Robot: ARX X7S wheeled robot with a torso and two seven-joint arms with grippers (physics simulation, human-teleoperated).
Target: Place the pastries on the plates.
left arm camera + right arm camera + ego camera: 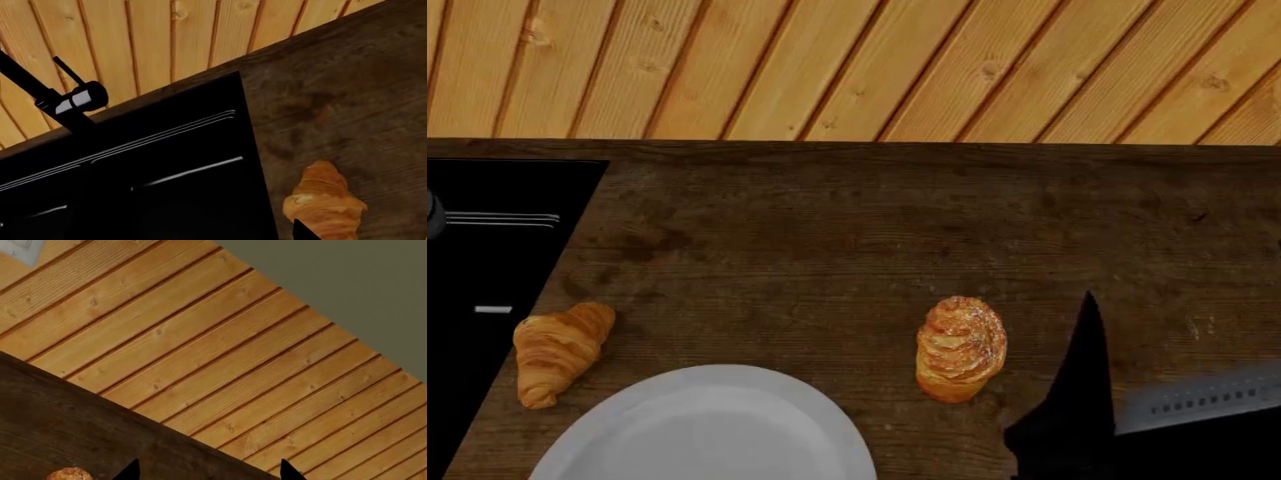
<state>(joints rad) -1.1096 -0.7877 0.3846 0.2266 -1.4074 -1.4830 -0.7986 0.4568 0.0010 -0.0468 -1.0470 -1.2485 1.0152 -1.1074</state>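
Right claw (207, 471): black pointed tips. Arm (1194, 398): grey w/ perforated strip.

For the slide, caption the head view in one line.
Croissant and puff pastry lie on the dark wooden counter beside a white plate, neither yet plated.

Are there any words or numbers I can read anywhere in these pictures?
No, nothing here can be read.
Croissant: no writing.
Puff pastry: no writing.
White plate: plain.
Grey strip on the right arm: a row of tiny dark marks, too small to read.
Pale panel on the wooden wall: cut off, no readable text.
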